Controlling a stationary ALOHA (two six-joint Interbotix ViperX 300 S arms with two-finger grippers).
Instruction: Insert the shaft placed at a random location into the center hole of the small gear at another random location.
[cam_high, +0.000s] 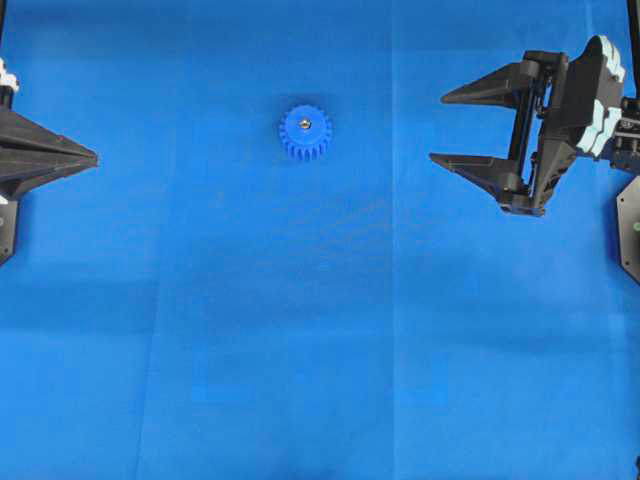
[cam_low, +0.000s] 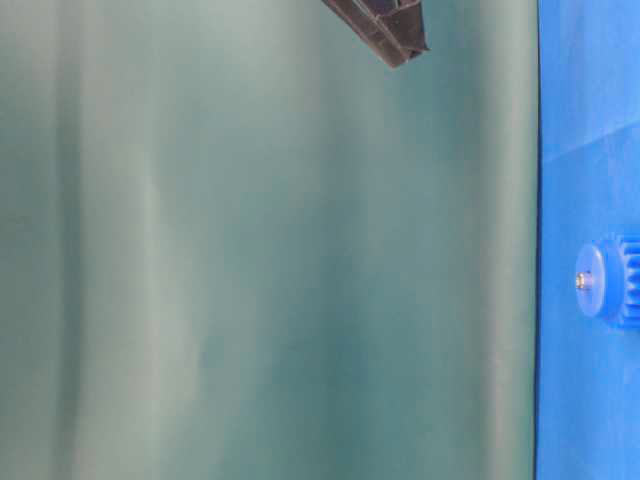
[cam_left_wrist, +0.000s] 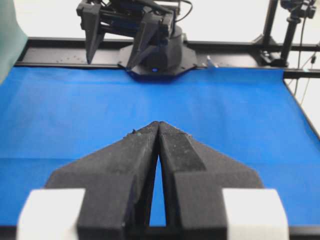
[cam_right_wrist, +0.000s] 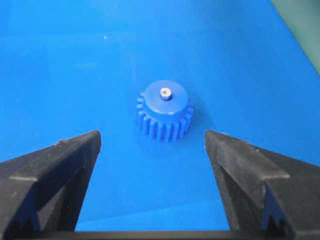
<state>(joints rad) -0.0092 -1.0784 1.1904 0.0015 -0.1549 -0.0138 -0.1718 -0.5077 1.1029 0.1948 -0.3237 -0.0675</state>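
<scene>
As shaft (cam_right_wrist: 164, 92) sitting in gear (cam_right_wrist: 164, 115) already: insertion seeming done; right tool (cam_right_wrist: 152, 142) spread, empty; left tool (cam_left_wrist: 158, 126) clenched, empty; only retreating remaining.

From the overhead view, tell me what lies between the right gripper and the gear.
Only bare blue cloth lies between the right gripper and the gear, as the overhead view shows.

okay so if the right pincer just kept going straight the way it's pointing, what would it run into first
Probably the small gear, with the shaft in its hub. In the right wrist view it sits centred ahead of the open right pincer, nothing between; overhead suggests roughly the same line, though height is unclear.
</scene>
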